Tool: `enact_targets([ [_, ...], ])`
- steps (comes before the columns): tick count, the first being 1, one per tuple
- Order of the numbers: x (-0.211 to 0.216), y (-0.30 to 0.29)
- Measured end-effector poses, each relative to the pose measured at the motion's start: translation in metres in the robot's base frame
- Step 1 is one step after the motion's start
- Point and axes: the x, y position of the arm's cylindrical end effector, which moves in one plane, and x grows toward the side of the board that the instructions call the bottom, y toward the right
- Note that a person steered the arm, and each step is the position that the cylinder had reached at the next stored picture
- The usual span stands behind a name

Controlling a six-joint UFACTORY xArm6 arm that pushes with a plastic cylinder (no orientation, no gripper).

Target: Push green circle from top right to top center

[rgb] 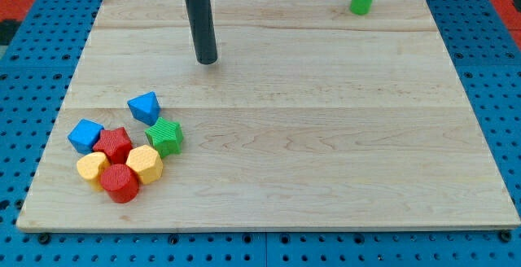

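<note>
The green circle (362,0) is a small green cylinder standing near the top right of the wooden board (326,137), close to the board's top edge. My tip (207,59) rests on the board at the upper left of centre, far to the left of the green circle and a little lower in the view. The dark rod rises straight up from the tip to the view's top edge. Nothing touches the green circle.
A cluster of blocks lies at the lower left: a blue block (144,107), a green star (166,137), a blue block (85,135), a red star (113,145), a yellow block (92,168), a yellow hexagon (145,164) and a red cylinder (120,183).
</note>
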Motion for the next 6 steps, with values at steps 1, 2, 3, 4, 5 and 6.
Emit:
enact_targets([
  [1, 0.001, 0.069],
  [2, -0.002, 0.166],
  [3, -0.032, 0.243],
  [4, -0.114, 0.34],
  [5, -0.155, 0.305],
  [6, -0.156, 0.233],
])
